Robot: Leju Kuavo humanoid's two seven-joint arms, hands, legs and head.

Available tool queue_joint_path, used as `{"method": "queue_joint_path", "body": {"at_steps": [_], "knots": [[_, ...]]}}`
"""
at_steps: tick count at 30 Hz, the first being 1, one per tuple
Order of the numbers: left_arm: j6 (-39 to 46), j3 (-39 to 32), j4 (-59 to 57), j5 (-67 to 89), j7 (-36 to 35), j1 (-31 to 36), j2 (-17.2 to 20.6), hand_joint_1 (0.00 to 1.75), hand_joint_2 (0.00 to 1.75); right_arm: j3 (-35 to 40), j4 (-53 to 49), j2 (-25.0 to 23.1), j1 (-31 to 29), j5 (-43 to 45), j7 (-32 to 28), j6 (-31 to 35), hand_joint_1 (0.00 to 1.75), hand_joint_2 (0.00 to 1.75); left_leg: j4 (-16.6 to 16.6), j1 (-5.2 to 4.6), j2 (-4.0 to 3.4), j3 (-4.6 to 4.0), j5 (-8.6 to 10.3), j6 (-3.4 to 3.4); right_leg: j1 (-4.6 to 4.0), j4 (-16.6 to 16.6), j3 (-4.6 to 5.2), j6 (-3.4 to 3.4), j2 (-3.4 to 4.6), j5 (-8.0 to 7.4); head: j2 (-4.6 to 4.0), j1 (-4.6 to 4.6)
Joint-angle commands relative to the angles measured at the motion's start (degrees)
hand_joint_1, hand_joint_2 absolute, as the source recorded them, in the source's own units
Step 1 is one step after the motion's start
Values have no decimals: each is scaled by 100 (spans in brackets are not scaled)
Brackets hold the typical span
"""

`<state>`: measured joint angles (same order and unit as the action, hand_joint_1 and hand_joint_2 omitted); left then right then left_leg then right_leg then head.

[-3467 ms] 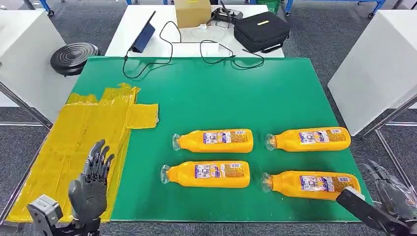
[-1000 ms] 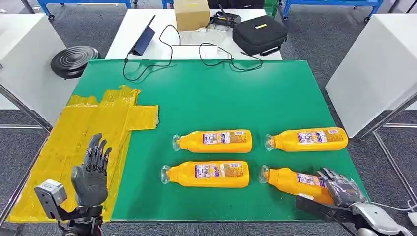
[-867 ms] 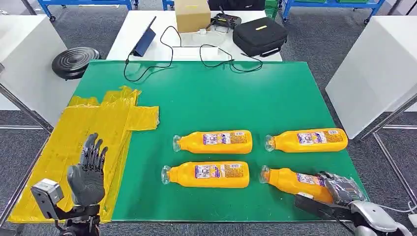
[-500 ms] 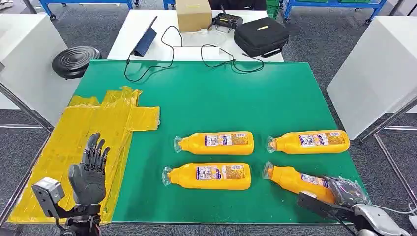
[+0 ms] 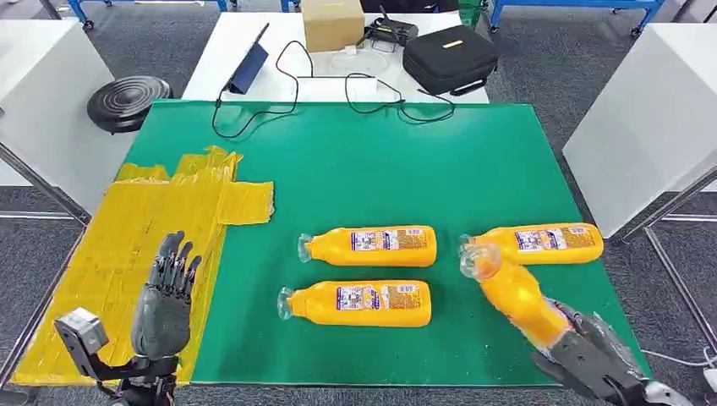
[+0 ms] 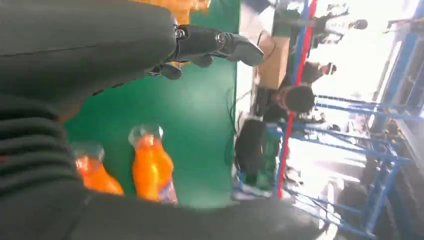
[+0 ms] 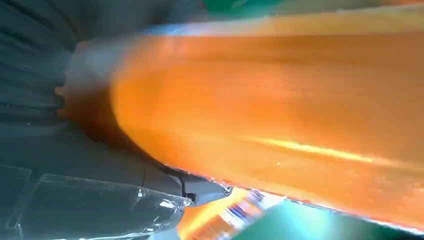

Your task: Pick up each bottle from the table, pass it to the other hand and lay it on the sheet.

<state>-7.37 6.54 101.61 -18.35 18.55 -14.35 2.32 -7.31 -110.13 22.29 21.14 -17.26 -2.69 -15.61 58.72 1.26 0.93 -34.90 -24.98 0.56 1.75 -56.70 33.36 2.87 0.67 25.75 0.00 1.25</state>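
Head view: the right hand [image 5: 592, 359] grips the base of an orange bottle [image 5: 517, 296], its fingers wrapped round the body, and holds it tilted above the green mat [image 5: 380, 161], the clear cap end raised and pointing away from the robot — overlapping the neck of the far-right bottle [image 5: 541, 242] in this view. In the right wrist view the held bottle's orange body [image 7: 280, 110] lies close against the hand [image 7: 75, 165]. Three other bottles lie flat on the mat: the far-right one, a far-middle bottle [image 5: 369, 245] and a near-middle bottle [image 5: 357, 302], caps toward the robot's left. The left hand [image 5: 165, 300] is raised over the yellow sheet [image 5: 127, 237] at the mat's left edge — fingers spread and holding nothing. Beyond the mat, a white table [image 5: 220, 51] carries a cardboard box [image 5: 331, 22], a black case [image 5: 448, 55] and cables.
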Motion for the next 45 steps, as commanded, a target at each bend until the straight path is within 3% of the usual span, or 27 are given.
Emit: {"method": "queue_joint_path", "body": {"at_steps": [1, 3, 5, 6, 8, 9, 10, 11, 14, 22, 25, 29, 33, 45], "knots": [[120, 431, -24, -809, -459, 427, 106, 0, 175, -1525, -969, -1772, -389, 242, -270, -640, 175, 175, -5, 1, 0, 13, -5, 4, -8, 4, -15, -28, -19, 7, 0, 2], [246, 599, -72, -857, -389, 691, 152, 0, 175, -658, -519, -1259, -824, 148, -356, -423, 175, 175, -6, 2, -1, 4, 3, 5, -7, 10, -7, -20, -13, -3, 0, -2], [341, 656, -168, -965, -398, 936, 171, 0, 175, 277, 240, -849, -1700, 356, -459, -237, 175, 175, -5, 1, -34, 3, 4, 4, -4, 11, 3, -15, 23, -16, 0, 0], [256, 609, -138, -1250, -478, 946, 145, 0, 175, 799, 729, -775, -2290, 387, -403, -72, 175, 175, -4, 2, -46, -4, 3, 3, -4, 11, 6, -12, 38, -21, 0, 0], [239, 595, -100, -1261, -481, 911, 152, 0, 175, 1085, 957, -725, -2549, 406, -336, 148, 175, 175, -8, -1, -68, -7, 6, 5, -1, 14, 9, -11, 60, -31, 0, 0], [214, 516, -83, -1526, -541, 887, 87, 0, 175, 1511, 1274, -631, -2961, 374, -301, 30, 175, 175, -14, 0, -101, -3, 12, 7, -3, 20, 9, -18, 89, -47, 0, -2], [214, 492, -23, -1643, -685, 836, 61, 0, 175, 1657, 1590, -817, -3257, 652, -78, -65, 175, 175, -12, 0, -90, -8, 16, 6, -3, 17, 12, -24, 79, -53, 0, 2], [138, 504, 43, -1715, -805, 796, 51, 0, 175, 1953, 1936, -966, -3609, 386, 169, 127, 175, 175, -15, -2, -106, -4, 24, 4, -2, 18, 19, -30, 87, -60, 0, 0], [-65, 711, -66, -1772, -960, 952, 91, 0, 175, 2407, 2408, -1180, -4052, 414, 410, 467, 175, 175, -12, 3, -108, -5, 41, 2, -6, 12, 27, -20, 84, -63, 0, 0], [-201, 932, -316, -1827, -986, 1263, 102, 0, 175, 2532, 2251, -1059, -3993, 355, 411, 755, 175, 175, -5, 0, -47, -35, 59, 3, -3, 2, 39, -17, 28, -54, 0, 2], [-192, 1437, -763, -1909, -1220, 1855, 3, 0, 175, 2573, 1964, -1316, -3827, 279, 507, 1087, 175, 175, -4, -3, -30, -54, 65, 2, 0, -1, 51, -15, 12, -54, 0, 0], [384, 1789, -947, -1952, -1197, 2260, -36, 0, 175, 2861, 1483, -1698, -3721, 10, 942, 1038, 175, 175, -5, -5, 1, -60, 69, 2, 2, -1, 52, -24, -20, -52, 0, 0], [811, 1899, -806, -1622, -1242, 2255, 9, 0, 175, 2962, 1313, -1943, -3635, -78, 1071, 969, 175, 175, 0, -3, -14, -68, 63, 0, 2, -5, 67, -17, 2, -54, 0, 0], [838, 1931, -834, -1602, -1254, 2254, -4, 0, 175, 2922, 1343, -1960, -3637, -13, 1044, 922, 175, 175, -1, -3, -7, -67, 65, 2, 0, -2, 62, -16, -8, -51, 0, 0]]}}
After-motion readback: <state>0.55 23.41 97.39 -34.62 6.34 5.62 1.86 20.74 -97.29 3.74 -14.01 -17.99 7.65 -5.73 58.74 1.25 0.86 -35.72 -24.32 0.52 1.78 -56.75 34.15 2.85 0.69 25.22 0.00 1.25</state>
